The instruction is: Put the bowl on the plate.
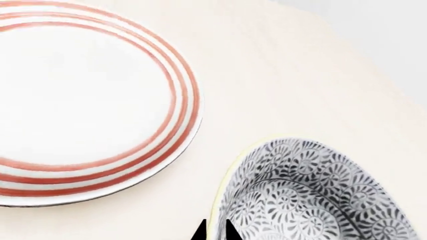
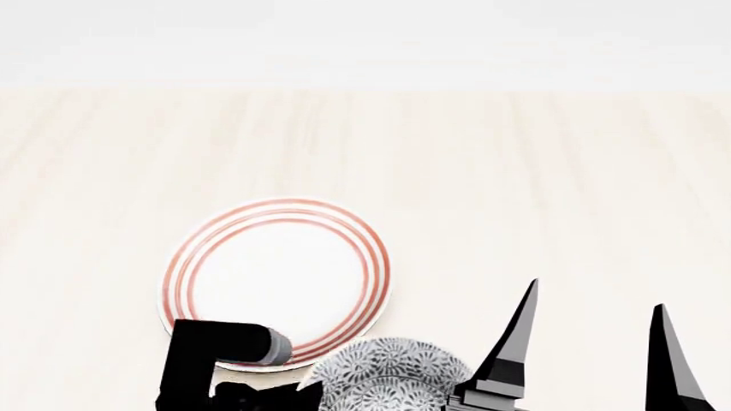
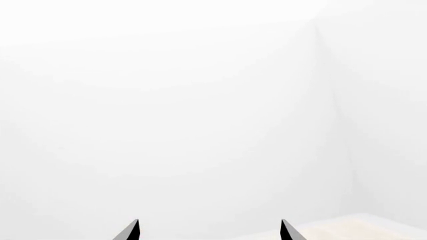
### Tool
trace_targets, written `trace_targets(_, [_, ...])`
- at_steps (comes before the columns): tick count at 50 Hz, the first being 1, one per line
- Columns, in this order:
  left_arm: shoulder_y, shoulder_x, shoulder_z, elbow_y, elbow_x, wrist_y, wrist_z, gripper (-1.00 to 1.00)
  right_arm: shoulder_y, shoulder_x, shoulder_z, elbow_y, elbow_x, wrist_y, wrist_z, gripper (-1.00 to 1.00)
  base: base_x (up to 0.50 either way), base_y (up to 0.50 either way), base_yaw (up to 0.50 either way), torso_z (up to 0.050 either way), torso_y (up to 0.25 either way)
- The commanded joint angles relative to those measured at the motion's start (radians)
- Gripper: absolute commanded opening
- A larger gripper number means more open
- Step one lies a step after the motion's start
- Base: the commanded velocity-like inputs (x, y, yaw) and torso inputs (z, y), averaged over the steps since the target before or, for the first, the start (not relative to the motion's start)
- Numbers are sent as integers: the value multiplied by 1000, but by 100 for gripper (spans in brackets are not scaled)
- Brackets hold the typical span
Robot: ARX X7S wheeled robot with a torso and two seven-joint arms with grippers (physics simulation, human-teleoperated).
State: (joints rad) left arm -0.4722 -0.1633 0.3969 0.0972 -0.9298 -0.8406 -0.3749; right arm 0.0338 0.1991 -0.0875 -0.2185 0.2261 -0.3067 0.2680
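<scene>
The white plate with red rings lies flat on the pale wooden table. The grey-and-white floral bowl sits just beyond the plate's near right edge, close to me. In the left wrist view the plate and the bowl are side by side and apart. My left gripper has one black fingertip outside and one inside the bowl's yellowish rim, shut on it. My right gripper is open to the right of the bowl, fingers pointing up and holding nothing. The right wrist view shows the right gripper against a blank white wall.
The light wooden table stretches far back to a white wall. My left arm crosses the near edge of the plate in the head view. The table's edge shows at the top right of the left wrist view.
</scene>
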Motion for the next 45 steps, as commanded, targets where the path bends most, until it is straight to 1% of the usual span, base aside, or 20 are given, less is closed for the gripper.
trace_targets(1, [-135, -40, 54, 20, 218, 119, 83, -100, -2, -12, 14, -6, -13, 4, -12, 100, 0, 0, 0, 0, 0])
trace_targets(2, [-166, -42, 56, 11, 232, 126, 87, -100, -2, -12, 13, -4, -13, 2, -12, 100, 0, 0, 0, 0, 0])
trace_targets(10, [-242, -59, 68, -26, 309, 205, 111, -100, -4, -9, 8, -1, -9, -2, -9, 100, 0, 0, 0, 0, 0])
trace_targets(23, [-302, -66, 38, -111, 361, 298, 117, -100, -4, -4, -1, 5, -7, -6, -3, 100, 0, 0, 0, 0, 0])
trace_targets(33, [-369, -30, 10, -318, 399, 370, 115, -100, -5, 1, -8, 10, -3, -9, 1, 100, 0, 0, 0, 0, 0])
trace_targets(37, [-400, -3, -16, -419, 373, 351, 112, -100, -4, 2, -9, 12, 0, -11, 3, 100, 0, 0, 0, 0, 0])
trace_targets(42, [-463, 46, -68, -589, 312, 290, 106, -100, -3, 5, -11, 11, 2, -10, 5, 100, 0, 0, 0, 0, 0])
trace_targets(45, [-490, 61, -76, -647, 298, 277, 111, -100, -3, 6, -12, 13, 4, -11, 7, 100, 0, 0, 0, 0, 0])
